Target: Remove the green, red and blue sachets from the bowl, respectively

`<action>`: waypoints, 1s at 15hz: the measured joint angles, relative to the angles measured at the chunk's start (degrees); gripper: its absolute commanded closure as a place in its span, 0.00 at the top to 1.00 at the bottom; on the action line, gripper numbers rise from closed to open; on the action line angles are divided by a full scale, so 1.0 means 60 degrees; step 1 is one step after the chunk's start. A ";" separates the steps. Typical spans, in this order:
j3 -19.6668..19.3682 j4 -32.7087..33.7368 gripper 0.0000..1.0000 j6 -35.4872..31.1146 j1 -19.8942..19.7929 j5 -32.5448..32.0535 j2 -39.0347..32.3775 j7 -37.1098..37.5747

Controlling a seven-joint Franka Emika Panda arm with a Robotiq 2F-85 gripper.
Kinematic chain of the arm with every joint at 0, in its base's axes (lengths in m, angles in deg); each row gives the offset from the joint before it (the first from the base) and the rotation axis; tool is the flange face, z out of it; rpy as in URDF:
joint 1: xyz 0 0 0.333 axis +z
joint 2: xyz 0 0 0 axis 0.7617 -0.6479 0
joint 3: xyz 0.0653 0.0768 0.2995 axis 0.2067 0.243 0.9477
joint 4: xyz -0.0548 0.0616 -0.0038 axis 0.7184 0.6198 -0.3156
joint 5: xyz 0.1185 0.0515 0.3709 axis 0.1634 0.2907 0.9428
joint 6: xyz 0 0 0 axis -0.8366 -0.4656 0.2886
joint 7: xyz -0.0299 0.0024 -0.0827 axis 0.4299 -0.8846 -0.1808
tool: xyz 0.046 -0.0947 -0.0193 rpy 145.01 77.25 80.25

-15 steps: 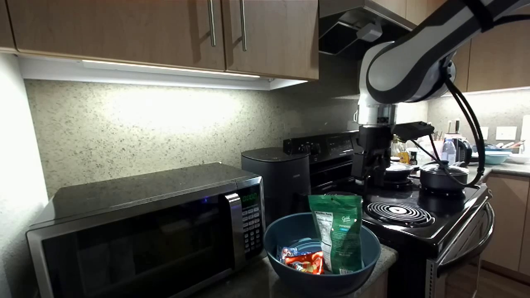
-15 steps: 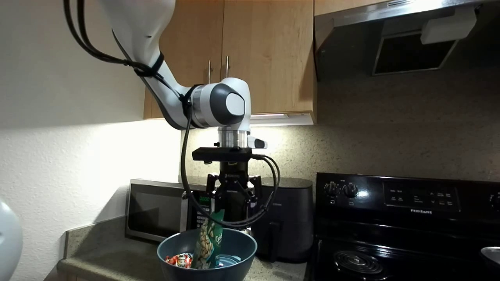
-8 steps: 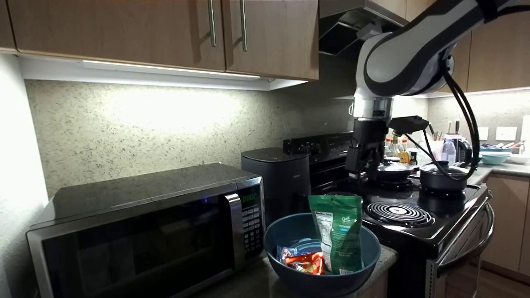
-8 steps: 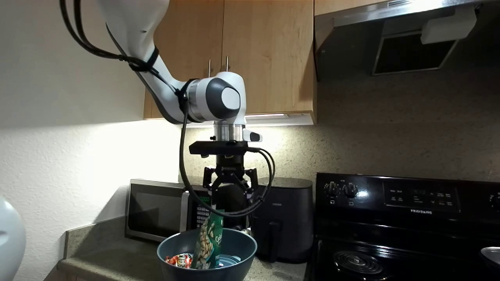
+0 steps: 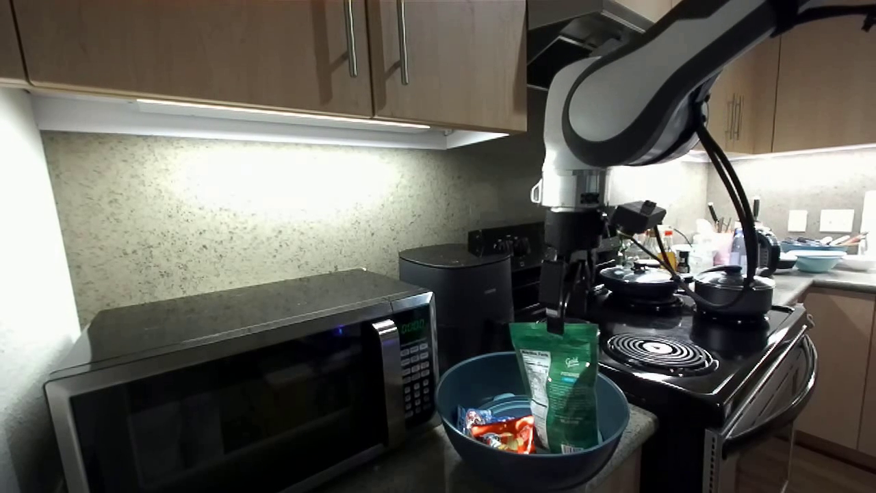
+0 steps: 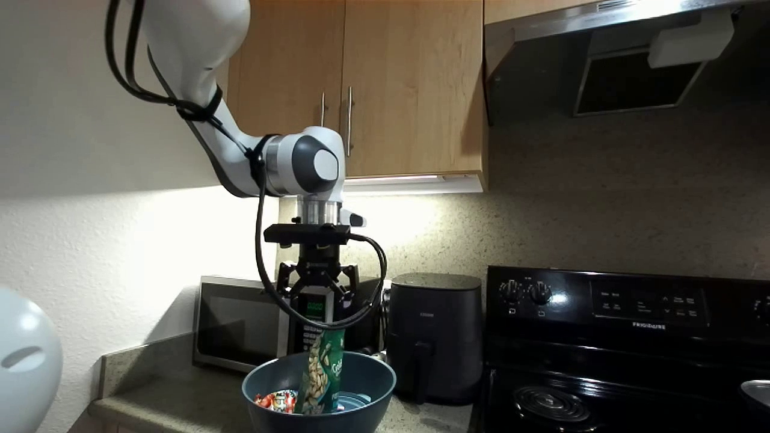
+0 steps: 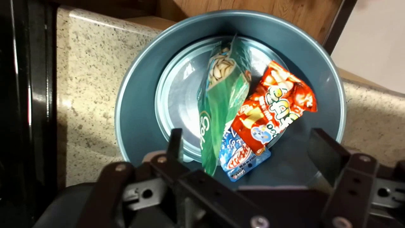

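Surface (image 7: 90, 91) carries microwave (image 5: 233, 376) and bowl (image 7: 139, 110). Tool (image 7: 246, 141) hangs over bowl, jaws spread wide; in an exterior view one jaw overlaps the top of the green sachet (image 5: 564, 390), can't tell if touching. Green sachet stands in bowl, slightly tilted, top above the rim. Red sachet (image 7: 275, 106) lies in bowl beside it, partly covering blue sachet (image 7: 235, 155), also in bowl.

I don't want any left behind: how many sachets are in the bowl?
3, in the bowl: the green sachet sticks up out of it; the red sachet lies beside the green; the blue sachet is partly covered by the red. Any underneath would be hidden.
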State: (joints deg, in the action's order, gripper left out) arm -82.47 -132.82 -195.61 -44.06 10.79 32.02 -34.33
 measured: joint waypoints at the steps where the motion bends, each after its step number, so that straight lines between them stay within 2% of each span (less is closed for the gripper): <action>1: 0.0024 0.0015 1.00 -0.0010 0.0000 0.0000 -0.0233 -0.0102; 2: 0.0023 0.0038 0.80 -0.0041 -0.0010 -0.0025 -0.0478 -0.0200; 8: -0.0059 0.0529 0.41 -0.0223 -0.0308 -0.0191 -0.1920 -0.0592; 12: -0.0066 0.0900 0.15 -0.0327 -0.0463 -0.0380 -0.2267 -0.0592; 14: -0.0076 0.1002 0.04 -0.0470 -0.0548 -0.0473 -0.2235 -0.0571; 15: -0.0096 0.1025 0.02 -0.0614 -0.0580 -0.0516 -0.2181 -0.0521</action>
State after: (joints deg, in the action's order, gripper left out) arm -83.05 -126.67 -199.29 -47.54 7.69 18.93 -37.45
